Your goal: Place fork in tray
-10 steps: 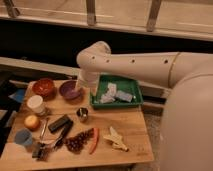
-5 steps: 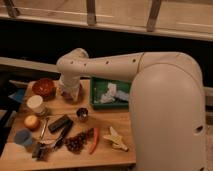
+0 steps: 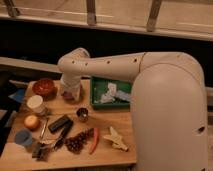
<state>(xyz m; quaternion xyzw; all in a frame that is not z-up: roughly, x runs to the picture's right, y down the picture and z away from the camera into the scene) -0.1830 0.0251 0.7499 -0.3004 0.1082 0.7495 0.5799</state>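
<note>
The fork (image 3: 44, 128) lies on the wooden table (image 3: 125, 152), slim and silvery, just left of the black block (image 3: 60, 122). The green tray (image 3: 98, 102) stands at the back of the table, right of centre, with white crumpled items (image 3: 110, 94) inside. My white arm (image 3: 115, 65) reaches in from the right and bends down at the left. My gripper (image 3: 71, 94) hangs at the arm's end, left of the tray, where the purple bowl stood. It is above and to the right of the fork, well apart from it.
A red bowl (image 3: 44, 87), a white cup (image 3: 36, 104), an orange (image 3: 31, 121) and a blue cup (image 3: 22, 137) line the left side. A dark-handled tool (image 3: 61, 136), a metal cup (image 3: 82, 114), grapes (image 3: 77, 143), a chili (image 3: 95, 141) and a banana peel (image 3: 115, 138) lie in front.
My arm has swung left from above the tray, and its end now hangs over the purple bowl's spot. The fork and the other table items have not moved.
</note>
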